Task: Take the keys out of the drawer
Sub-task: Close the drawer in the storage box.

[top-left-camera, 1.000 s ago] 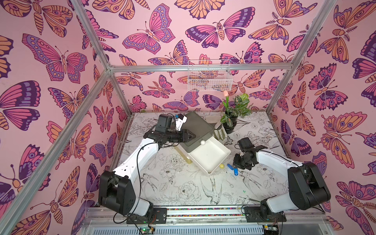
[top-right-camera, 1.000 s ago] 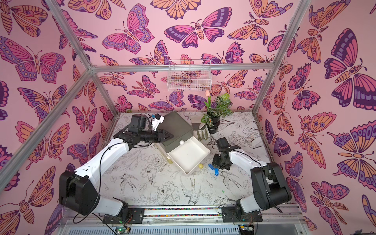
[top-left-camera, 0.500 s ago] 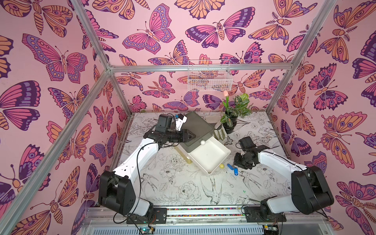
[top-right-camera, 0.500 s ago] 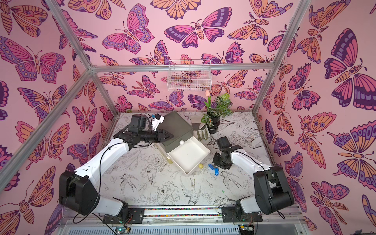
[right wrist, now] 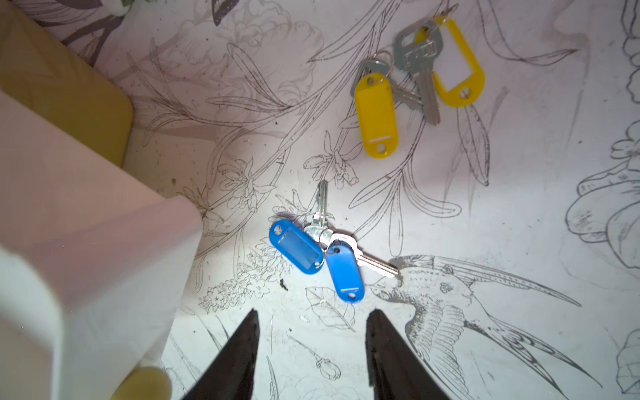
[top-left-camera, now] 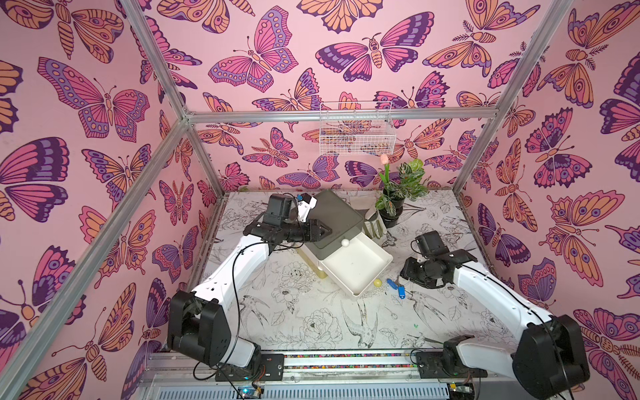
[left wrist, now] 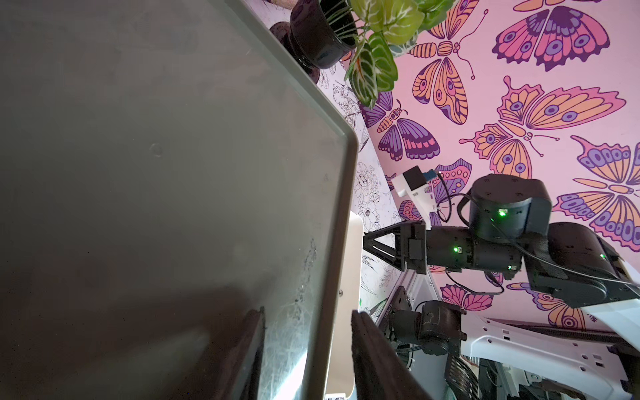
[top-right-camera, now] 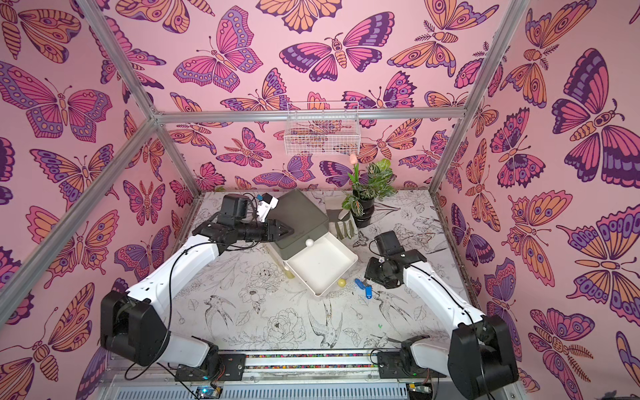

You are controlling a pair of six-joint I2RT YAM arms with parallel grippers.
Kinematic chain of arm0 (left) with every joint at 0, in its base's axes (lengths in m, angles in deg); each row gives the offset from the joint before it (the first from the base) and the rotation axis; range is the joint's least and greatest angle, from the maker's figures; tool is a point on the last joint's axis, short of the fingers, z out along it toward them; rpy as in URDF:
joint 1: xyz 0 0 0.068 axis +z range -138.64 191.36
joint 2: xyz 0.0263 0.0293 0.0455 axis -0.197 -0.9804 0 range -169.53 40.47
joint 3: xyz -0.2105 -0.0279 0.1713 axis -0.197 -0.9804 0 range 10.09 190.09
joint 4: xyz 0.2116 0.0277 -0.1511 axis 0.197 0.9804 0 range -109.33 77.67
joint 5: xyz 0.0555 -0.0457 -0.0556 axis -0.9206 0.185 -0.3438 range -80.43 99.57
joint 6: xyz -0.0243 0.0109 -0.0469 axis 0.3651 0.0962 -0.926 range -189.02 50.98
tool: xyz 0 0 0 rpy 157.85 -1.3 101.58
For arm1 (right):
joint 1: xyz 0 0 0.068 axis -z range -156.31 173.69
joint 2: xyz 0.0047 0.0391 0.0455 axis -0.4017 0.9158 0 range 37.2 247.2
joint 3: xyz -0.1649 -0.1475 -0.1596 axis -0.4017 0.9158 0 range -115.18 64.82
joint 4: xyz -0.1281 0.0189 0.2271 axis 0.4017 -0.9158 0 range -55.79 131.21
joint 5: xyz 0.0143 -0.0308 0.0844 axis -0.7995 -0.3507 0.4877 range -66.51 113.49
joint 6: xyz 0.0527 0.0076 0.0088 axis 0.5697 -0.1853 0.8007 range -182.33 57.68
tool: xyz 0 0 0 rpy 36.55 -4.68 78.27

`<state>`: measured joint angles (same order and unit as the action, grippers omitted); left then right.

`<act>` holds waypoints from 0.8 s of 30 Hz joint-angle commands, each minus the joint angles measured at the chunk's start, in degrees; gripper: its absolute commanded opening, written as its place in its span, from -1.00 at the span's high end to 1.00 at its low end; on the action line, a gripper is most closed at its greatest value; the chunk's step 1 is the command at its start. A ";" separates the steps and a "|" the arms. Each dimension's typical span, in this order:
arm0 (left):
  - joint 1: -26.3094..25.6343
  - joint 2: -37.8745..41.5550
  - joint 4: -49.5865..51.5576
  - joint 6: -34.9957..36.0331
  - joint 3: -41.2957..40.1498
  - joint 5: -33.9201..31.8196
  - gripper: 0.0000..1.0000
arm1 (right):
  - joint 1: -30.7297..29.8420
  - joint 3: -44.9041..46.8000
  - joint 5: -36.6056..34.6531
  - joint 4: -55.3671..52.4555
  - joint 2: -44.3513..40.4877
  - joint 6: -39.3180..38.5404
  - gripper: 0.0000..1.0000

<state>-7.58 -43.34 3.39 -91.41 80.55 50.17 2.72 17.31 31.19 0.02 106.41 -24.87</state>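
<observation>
The right gripper [right wrist: 313, 313] hangs over the tabletop [right wrist: 519, 214] with its jaws spread and nothing between them. Just ahead of its tips, in line with the gap, lie the blue-tagged keys [right wrist: 313, 254]. There are two of them, joined at the ring end, flat on the tabletop and apart from both fingers. Farther ahead and off to the gripper's right lie the yellow-tagged keys [right wrist: 376, 110], also flat, with a bare strip of printed tabletop between the two pairs.

On the gripper's left, the pulled-out white drawer [top-left-camera: 349, 270] ends in a front corner close beside the left finger. The blue-tagged keys sit outside that corner, near it but not touching. A yellow ball [top-left-camera: 377, 283] on the tabletop lies between the drawer wall and the blue tags. Ahead, to the right and back toward the arm's base, the tabletop lies open.

The left gripper [left wrist: 307, 311] reaches over the grey top [left wrist: 156, 156] of the drawer unit. Its jaws stand a narrow gap apart, back from the top's raised edge. They do not pinch that edge.
</observation>
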 commanded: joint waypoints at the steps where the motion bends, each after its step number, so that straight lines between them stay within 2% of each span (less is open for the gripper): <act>1: 0.75 0.58 0.64 -0.87 0.51 -1.40 0.10 | 0.33 0.25 5.27 -3.12 -2.55 0.55 -0.07; 10: 1.11 -0.04 0.69 -1.34 1.31 -3.80 0.28 | -2.77 3.56 13.60 -0.46 -8.04 4.69 -0.07; 19: 1.12 -0.78 2.54 -0.19 1.74 -5.35 0.31 | -7.82 7.37 16.05 10.94 -4.34 10.45 -0.07; 24: 1.19 -0.83 2.82 -0.02 1.61 -5.17 0.31 | -9.08 7.41 16.32 13.88 -2.27 11.49 -0.07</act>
<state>-6.66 -43.45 4.94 -92.41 81.40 45.53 -5.61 24.65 46.69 10.14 103.33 -15.17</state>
